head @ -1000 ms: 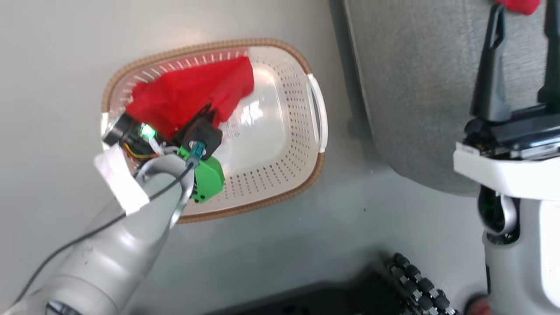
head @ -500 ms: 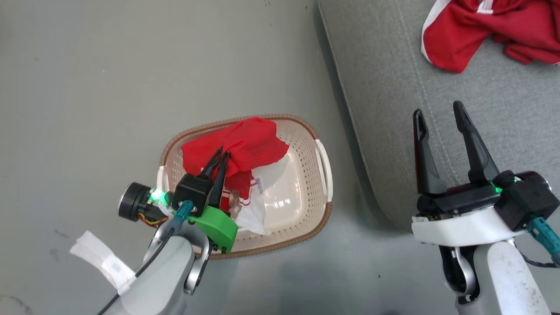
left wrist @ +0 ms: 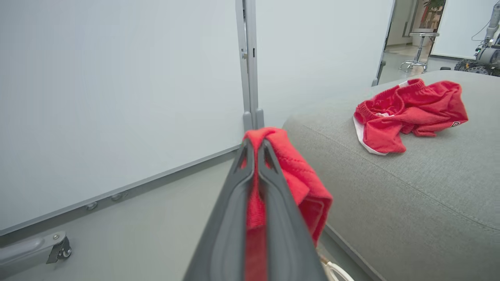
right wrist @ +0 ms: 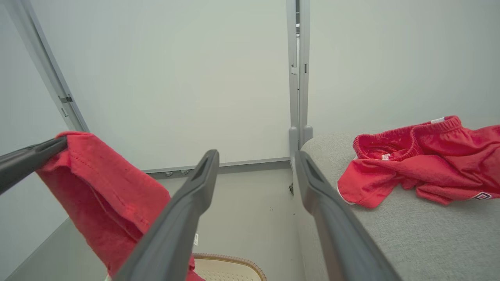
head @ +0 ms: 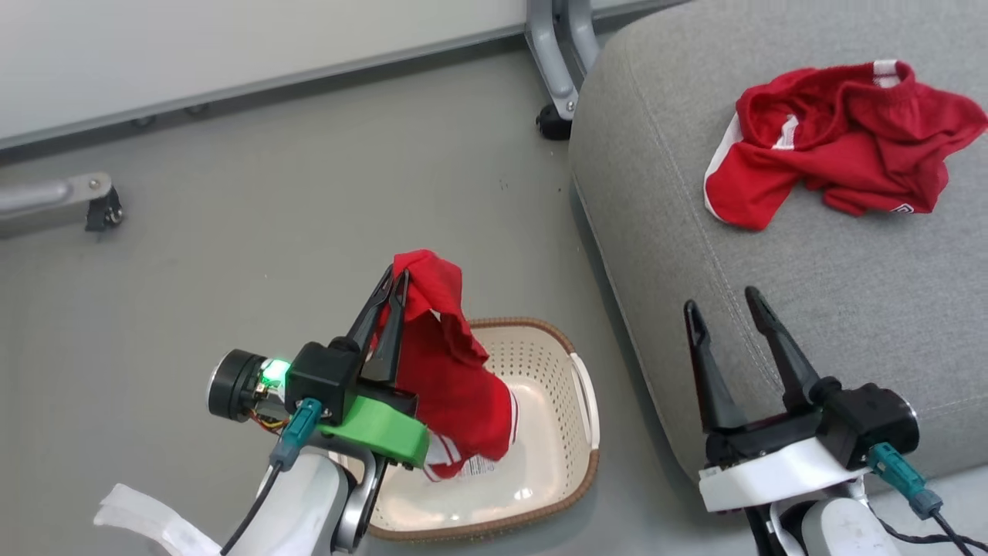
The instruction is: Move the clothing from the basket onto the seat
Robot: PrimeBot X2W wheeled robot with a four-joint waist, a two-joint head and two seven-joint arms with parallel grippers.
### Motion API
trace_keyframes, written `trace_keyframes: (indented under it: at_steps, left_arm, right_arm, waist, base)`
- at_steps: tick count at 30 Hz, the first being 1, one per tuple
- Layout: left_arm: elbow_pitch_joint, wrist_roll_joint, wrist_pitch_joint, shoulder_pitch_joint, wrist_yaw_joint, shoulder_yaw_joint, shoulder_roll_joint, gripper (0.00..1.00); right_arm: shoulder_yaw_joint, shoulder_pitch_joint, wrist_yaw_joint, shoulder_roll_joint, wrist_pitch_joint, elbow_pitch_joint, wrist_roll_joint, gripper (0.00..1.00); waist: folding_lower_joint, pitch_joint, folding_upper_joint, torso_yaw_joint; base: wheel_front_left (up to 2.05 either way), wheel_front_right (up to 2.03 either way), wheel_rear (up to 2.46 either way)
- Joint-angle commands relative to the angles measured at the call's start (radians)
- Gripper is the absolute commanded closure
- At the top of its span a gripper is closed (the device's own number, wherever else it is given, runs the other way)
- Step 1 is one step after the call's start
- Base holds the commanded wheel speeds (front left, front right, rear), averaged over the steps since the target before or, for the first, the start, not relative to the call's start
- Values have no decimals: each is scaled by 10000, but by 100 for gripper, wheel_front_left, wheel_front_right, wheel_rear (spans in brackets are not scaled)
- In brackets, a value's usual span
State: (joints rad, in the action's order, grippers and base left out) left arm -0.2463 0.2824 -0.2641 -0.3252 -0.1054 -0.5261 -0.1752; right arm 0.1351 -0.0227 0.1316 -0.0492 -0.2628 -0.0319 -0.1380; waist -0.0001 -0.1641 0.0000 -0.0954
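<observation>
My left gripper (head: 394,279) is shut on a red garment (head: 451,386) with white trim, which hangs from the fingertips down into the cream basket (head: 575,455) on the floor. The left wrist view has the cloth (left wrist: 297,175) pinched between the two dark fingers of that gripper (left wrist: 254,145). A second red garment (head: 837,158) lies crumpled on the light-grey seat (head: 772,262) at the right, also seen from the wrists (left wrist: 406,113) (right wrist: 422,160). My right gripper (head: 719,303) stands open over the seat's near edge, nothing between its fingers (right wrist: 256,158).
Grey floor surrounds the basket. A white partition wall (head: 231,46) runs along the back, with a castor leg (head: 554,116) beside the seat's far corner and another metal foot (head: 62,202) at the left.
The left gripper has lifted the red garment up out of the basket, cloth now hanging from its tips. The head camera has tilted up, showing more seat and the wall.
</observation>
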Motion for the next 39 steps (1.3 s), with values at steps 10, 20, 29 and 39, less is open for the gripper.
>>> trace_keyframes:
  at_steps: [10, 20, 29, 39]
  left_arm:
    - [636, -271, 1, -295, 467, 225, 260, 100]
    - [421, -468, 0, -962, 937, -304, 615, 100]
    - [379, -420, 5, -1475, 1209, -1039, 997, 100]
    - [823, -45, 147, -2048, 1401, -2145, 1220, 100]
  right_arm:
    - [971, 282, -17, -24, -31, 214, 462, 0]
    - [2253, -406, -17, -495, -31, 25, 981, 0]
    - [2963, -1275, -17, -990, -31, 944, 1392, 0]
    - [2908, -1931, -17, -529, -31, 2626, 1307, 0]
  waist:
    - [1, 1615, 0, -24]
    - [1, 1855, 0, -91]
    - [1, 1835, 0, -24]
    - [1, 1771, 0, 214]
  base:
    - [0, 0, 0]
    - [0, 0, 0]
    - [0, 0, 0]
    - [0, 0, 0]
